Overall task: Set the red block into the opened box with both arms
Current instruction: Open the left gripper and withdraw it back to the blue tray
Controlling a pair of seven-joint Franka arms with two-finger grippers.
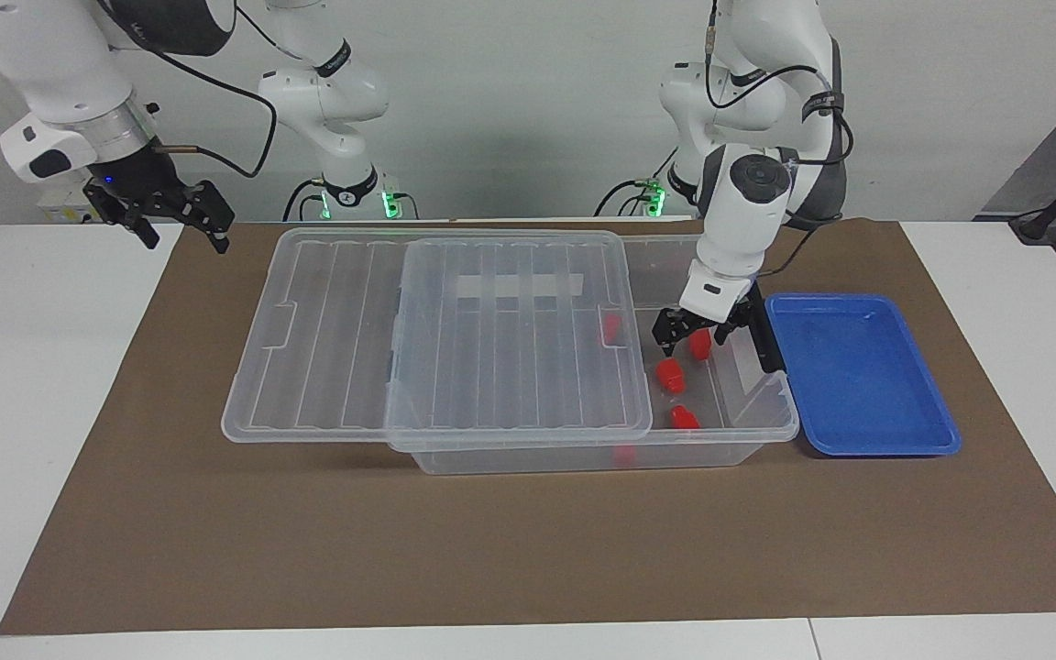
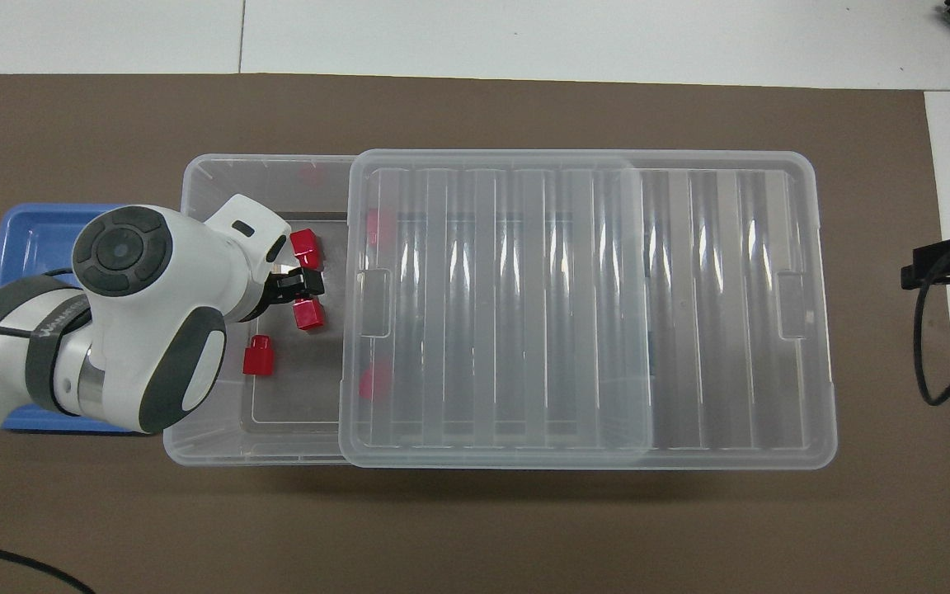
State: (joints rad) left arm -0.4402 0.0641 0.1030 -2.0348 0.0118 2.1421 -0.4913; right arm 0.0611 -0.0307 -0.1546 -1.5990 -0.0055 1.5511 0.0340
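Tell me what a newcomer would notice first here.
The clear box in the middle of the brown mat, its ribbed lid slid toward the right arm's end, with red blocks lying in the uncovered part. The left gripper hangs open over those blocks. The blue tray sits empty beside the box, and the right gripper waits open above the table's edge.

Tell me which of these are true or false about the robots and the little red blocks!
1. The lid covers the whole box. False: it is slid toward the right arm's end, so part of the box is open.
2. Red blocks lie in the box. True.
3. The left gripper holds a red block. False: it is open and empty, over the box's open part.
4. The right gripper hangs open, apart from the box. True.
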